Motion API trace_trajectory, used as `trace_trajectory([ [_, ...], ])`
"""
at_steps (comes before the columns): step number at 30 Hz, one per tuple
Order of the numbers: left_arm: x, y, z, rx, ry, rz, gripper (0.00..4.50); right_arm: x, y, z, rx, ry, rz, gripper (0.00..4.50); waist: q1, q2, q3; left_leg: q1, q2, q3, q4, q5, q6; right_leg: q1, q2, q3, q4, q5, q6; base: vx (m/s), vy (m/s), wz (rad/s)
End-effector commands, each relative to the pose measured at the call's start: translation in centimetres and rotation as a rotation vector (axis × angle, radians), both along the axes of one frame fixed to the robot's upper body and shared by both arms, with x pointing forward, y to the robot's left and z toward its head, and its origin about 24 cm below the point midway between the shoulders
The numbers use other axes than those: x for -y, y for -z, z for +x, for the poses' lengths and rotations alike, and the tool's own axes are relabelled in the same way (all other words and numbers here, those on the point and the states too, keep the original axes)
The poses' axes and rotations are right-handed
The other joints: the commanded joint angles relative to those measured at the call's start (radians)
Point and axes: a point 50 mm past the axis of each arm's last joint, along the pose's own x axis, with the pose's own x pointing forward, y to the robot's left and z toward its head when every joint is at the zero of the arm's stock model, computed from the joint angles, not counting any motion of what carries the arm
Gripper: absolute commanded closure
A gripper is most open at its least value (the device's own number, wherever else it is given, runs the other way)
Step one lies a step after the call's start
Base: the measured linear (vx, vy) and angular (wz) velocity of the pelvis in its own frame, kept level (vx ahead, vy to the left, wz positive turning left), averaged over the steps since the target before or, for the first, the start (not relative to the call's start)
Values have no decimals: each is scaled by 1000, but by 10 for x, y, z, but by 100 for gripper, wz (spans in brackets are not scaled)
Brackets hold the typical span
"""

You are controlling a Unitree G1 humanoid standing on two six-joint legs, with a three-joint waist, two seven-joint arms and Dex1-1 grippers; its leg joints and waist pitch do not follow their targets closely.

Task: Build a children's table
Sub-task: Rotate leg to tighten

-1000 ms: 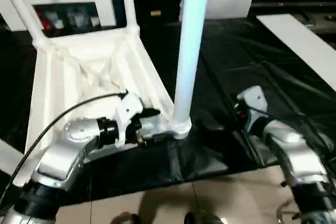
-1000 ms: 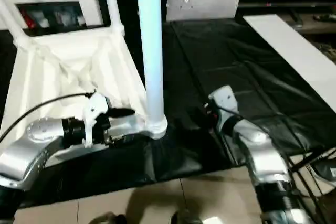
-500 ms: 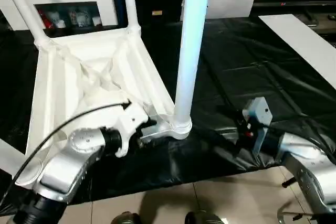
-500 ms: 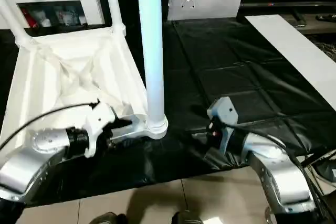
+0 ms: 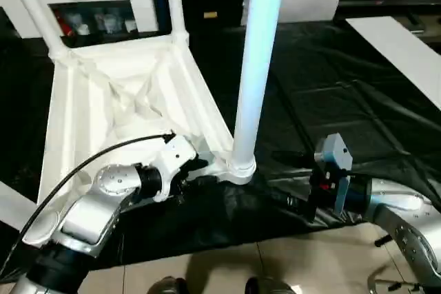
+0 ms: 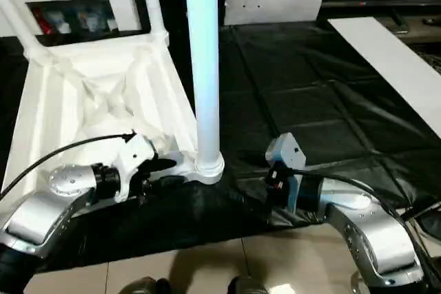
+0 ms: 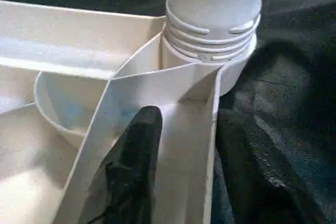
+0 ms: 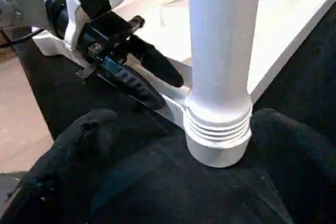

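Slippage is my main worry here. My left gripper (image 8: pixel 137 73) has its jaws straddling the rim wall of the upturned table top (image 5: pixel 124 101), one black finger (image 7: pixel 131 166) inside the rib channel and the other outside over the black sheet (image 5: pixel 331 87); they look close on the wall, but I can't say from these views whether they are truly clamped on it. Just ahead of those jaws, at the corner socket, stands the near leg (image 5: pixel 258 67), upright, its ribbed collar (image 7: pixel 212 17) seated in the socket. Two more legs rise from the far corners.

My right gripper (image 8: pixel 173 182) has its jaws spread wide, and the leg's collar is a short way ahead of them, not yet touched as far as I can tell.

What could go wrong, in my judgement: if the left hold is only on the thin rim, any push or twist on the leg from the right could pivot the whole top on the slick sheet. Closing the right jaws off-centre on the tapered collar could tilt the leg in its socket or pop it loose.
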Motion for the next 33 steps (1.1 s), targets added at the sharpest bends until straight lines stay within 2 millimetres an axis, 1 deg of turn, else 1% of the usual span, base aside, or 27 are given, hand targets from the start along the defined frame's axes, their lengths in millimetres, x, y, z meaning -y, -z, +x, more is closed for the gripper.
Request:
trace_trajectory([
  [1, -4, 4, 3, -28, 15, 35, 306, 1, -1, -3, -9, -6, -11, 0, 0, 5, -52, 30, 68, -45, -82, -322, 16, 24, -81, 50, -93, -381, -162, 0, 0, 0],
  [2, -5, 4, 3, -37, 27, 37, 316, 2, -1, -3, -8, -6, -12, 0, 0, 4, -51, 29, 67, -45, -82, -327, 14, 24, -81, 50, -94, -397, -158, 0, 0, 0],
  [3, -5, 4, 3, -48, 43, 39, 327, 2, -1, -4, -7, -4, -13, 0, -1, 6, -49, 29, 67, -46, -83, -331, 14, 24, -82, 50, -96, -411, -154, 0, 0, 0],
  [5, -6, 6, 1, -75, 68, 49, 343, 4, 0, -4, -3, 7, -21, 0, -3, 8, -51, 29, 67, -48, -83, -334, 8, 24, -83, 49, -96, -433, -148, 0, 0, 0],
  [6, -6, 6, 1, -75, 68, 49, 351, 4, 0, -4, -3, 7, -21, 0, -5, 7, -50, 28, 67, -48, -83, -334, 9, 25, -83, 49, -97, -436, -148, 0, 0, 0],
  [7, -8, 7, 1, -79, 67, 57, 362, 4, 0, -4, -3, 10, -23, 0, -6, 8, -52, 28, 68, -48, -83, -336, 9, 24, -84, 49, -97, -440, -148, 0, 0, 0],
  [10, -8, 8, 2, -77, 66, 58, 389, 4, 0, -3, -2, 11, -24, 0, -6, 9, -53, 30, 69, -47, -81, -328, 12, 22, -84, 50, -97, -429, -153, 0, 0, 0],
  [11, -9, 9, 1, -79, 72, 62, 389, 3, 0, 0, 4, 14, -24, 0, -5, 6, -55, 30, 69, -46, -82, -322, 13, 24, -82, 50, -95, -415, -159, 0, 0, 0],
  [12, -10, 9, 1, -79, 73, 63, 402, 3, 0, 1, 7, 16, -24, 0, -5, 8, -54, 29, 69, -47, -82, -321, 13, 24, -83, 49, -94, -412, -161, 0, 0, 0],
  [13, -10, 9, 0, -78, 72, 63, 415, 3, 0, 3, 9, 15, -25, 0, -7, -1, -59, 29, 69, -45, -80, -318, 15, 26, -82, 49, -94, -407, -164, 0, 0, 0],
  [14, -11, 9, 0, -78, 71, 63, 429, 2, 0, 3, 10, 14, -25, 0, -5, 2, -58, 28, 69, -46, -80, -313, 15, 26, -84, 50, -92, -407, -166, 0, 0, 0],
  [15, -12, 9, -1, -77, 72, 65, 429, 2, 0, 3, 11, 13, -26, 0, -5, 5, -57, 28, 69, -45, -81, -311, 16, 25, -84, 50, -93, -413, -165, 0, 0, 0],
  [16, -13, 8, -2, -75, 73, 68, 444, 2, 1, 4, 13, 11, -27, 0, -5, -3, -60, 26, 70, -46, -79, -299, 19, 28, -86, 50, -90, -407, -168, 0, 0, 0],
  [17, -15, 8, -3, -71, 73, 70, 444, 2, 1, 5, 14, 7, -29, 0, -5, 1, -60, 26, 70, -45, -79, -294, 20, 28, -86, 50, -90, -402, -170, 0, 0, 0],
  [19, -17, 8, -6, -69, 76, 70, 444, 2, 1, 6, 16, 1, -30, 0, -6, 0, -60, 25, 69, -44, -79, -293, 22, 28, -84, 50, -90, -396, -170, 0, 0, 0],
  [20, -17, 7, -7, -60, 87, 69, 444, 1, 1, 7, 17, -1, -31, 0, -7, -5, -64, 23, 70, -44, -78, -271, 29, 31, -86, 50, -85, -376, -174, 0, 0, 0],
  [21, -17, 7, -8, -59, 89, 69, 444, 1, 1, 7, 17, -1, -32, 0, -8, -3, -64, 23, 70, -44, -78, -268, 32, 30, -86, 50, -87, -373, -176, 0, 0, 0],
  [22, -17, 7, -9, -54, 96, 66, 444, 1, 1, 8, 19, -3, -34, 0, -11, -9, -67, 22, 69, -42, -76, -258, 35, 33, -85, 49, -84, -357, -182, 0, 0, 0],
  [23, -17, 7, -10, -43, 109, 61, 444, 0, 2, 9, 19, -5, -34, 0, -12, -8, -66, 21, 69, -43, -75, -252, 37, 34, -85, 49, -83, -351, -184, 0, 0, 0],
  [25, -15, 8, -12, -17, 154, 49, 444, -2, 2, 13, 24, -14, -37, 0, -13, -6, -67, 22, 69, -42, -74, -249, 42, 32, -85, 48, -84, -347, -186, 0, 0, 0],
  [27, -14, 12, -16, -29, 212, 70, 444, -4, 4, 19, 34, -43, -44, 0, -14, -5, -68, 22, 69, -41, -73, -244, 43, 32, -84, 48, -82, -339, -191, 0, 0, 0],
  [28, -13, 14, -18, -35, 244, 80, 444, -5, 5, 21, 39, -58, -49, 0, -12, -8, -71, 24, 68, -41, -72, -241, 45, 32, -85, 48, -81, -339, -193, 0, 0, 0],
  [29, -11, 16, -21, -54, 314, 79, 444, -8, 6, 23, 54, -103, -54, 0, -11, -7, -72, 24, 69, -41, -71, -239, 45, 32, -86, 48, -80, -334, -196, 0, 0, 0],
  [30, -10, 16, -21, -55, 319, 77, 444, -8, 6, 24, 55, -107, -54, 0, -10, -8, -74, 26, 70, -39, -70, -232, 44, 33, -86, 49, -77, -320, -200, 0, 0, 0],
  [31, -8, 17, -22, -67, 356, 63, 444, -10, 6, 25, 58, -140, -51, 0, -7, -7, -74, 27, 70, -37, -70, -223, 47, 32, -85, 49, -76, -297, -207, 0, 0, 0],
  [32, -7, 17, -23, -77, 380, 55, 444, -12, 6, 26, 57, -180, -41, 0, -4, -10, -75, 28, 72, -36, -71, -217, 47, 34, -85, 50, -74, -278, -210, 0, 0, 0],
  [33, -5, 17, -23, -76, 418, 59, 444, -13, 6, 27, 49, -223, -26, 0, 0, -11, -76, 31, 72, -35, -70, -215, 49, 32, -84, 50, -73, -271, -214, 0, 0, 0],
])
